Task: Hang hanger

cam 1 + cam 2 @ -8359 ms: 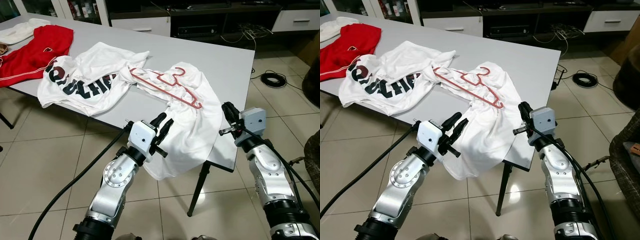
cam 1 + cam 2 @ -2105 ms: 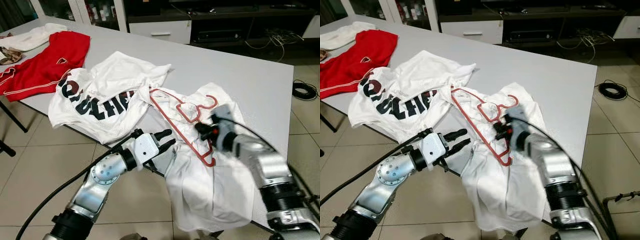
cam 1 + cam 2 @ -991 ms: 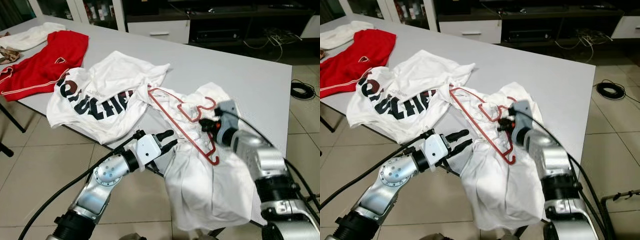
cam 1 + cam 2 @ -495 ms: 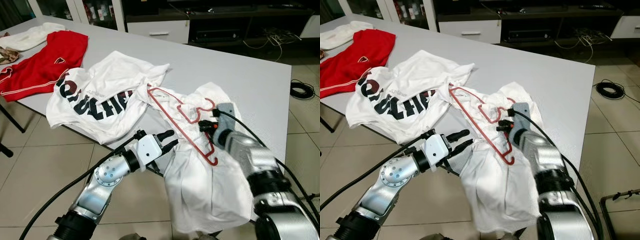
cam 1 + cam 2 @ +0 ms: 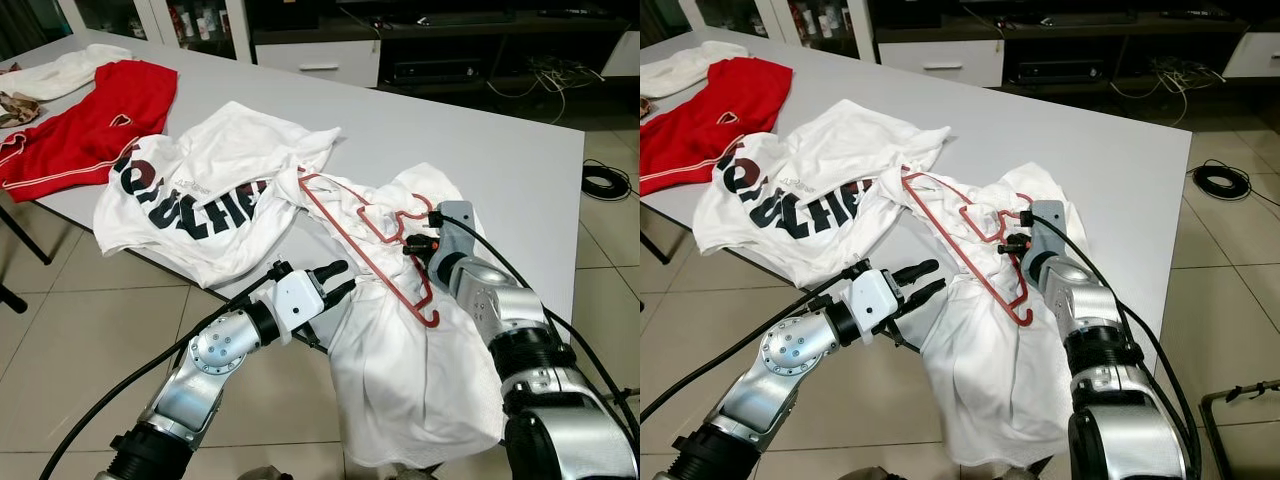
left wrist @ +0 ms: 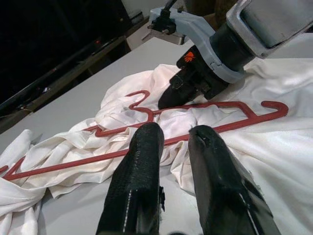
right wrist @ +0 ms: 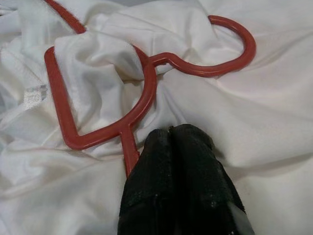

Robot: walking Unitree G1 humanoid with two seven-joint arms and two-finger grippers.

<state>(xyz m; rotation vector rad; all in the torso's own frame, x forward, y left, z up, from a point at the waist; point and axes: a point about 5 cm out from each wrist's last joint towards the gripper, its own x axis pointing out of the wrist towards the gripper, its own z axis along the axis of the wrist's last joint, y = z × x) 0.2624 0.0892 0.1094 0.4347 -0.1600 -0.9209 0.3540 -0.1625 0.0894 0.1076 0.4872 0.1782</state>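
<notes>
Red plastic hanger (image 5: 372,240) lying on crumpled white T-shirt (image 5: 420,350) at grey bench (image 5: 500,160) edge. Right hand (image 7: 172,142) pressed closed beside hook neck, gripping nothing discernible. Left hand (image 6: 171,134) slightly parted, hovering near hanger bar.

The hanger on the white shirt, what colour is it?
Red; the hanger shows best in the right wrist view.

A red garment (image 5: 85,115) lies upper left on the grey table (image 5: 500,170); black cable (image 5: 605,182) coils at right.
</notes>
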